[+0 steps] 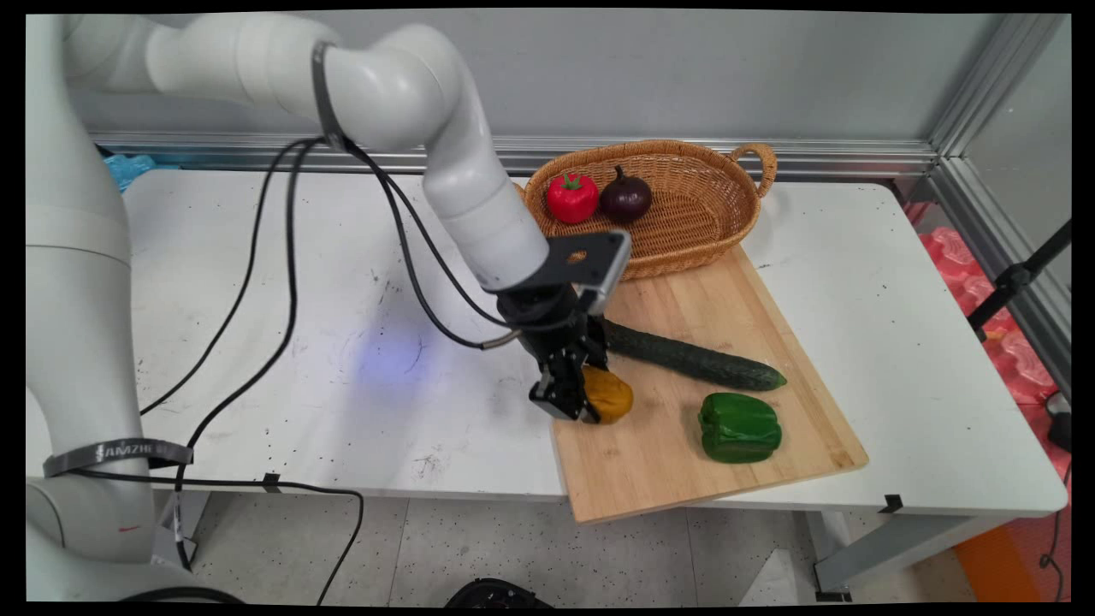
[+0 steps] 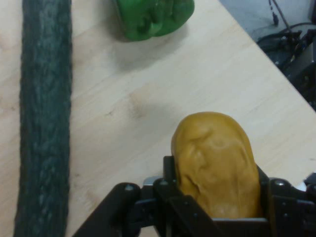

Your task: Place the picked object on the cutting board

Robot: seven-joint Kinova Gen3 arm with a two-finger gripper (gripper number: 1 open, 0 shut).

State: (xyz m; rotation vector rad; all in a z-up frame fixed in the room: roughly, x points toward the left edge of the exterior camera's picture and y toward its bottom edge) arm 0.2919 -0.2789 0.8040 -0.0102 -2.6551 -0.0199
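While the gripper [image 1: 578, 395] is clenched on a yellow-brown potato [image 2: 216, 164] at the cutting board's [image 1: 676, 453] left edge, near the cucumber [image 1: 693, 356] and green pepper [image 1: 739, 427], a firm, centred hold looks best, since its rounded sides could slip.

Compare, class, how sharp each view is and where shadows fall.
Main view: sharp, evenly lit; the green pepper casts only a faint shadow on the cutting board. Hand view: softer; the potato between the jaws is clearest, and the pepper's shadow is plainer.
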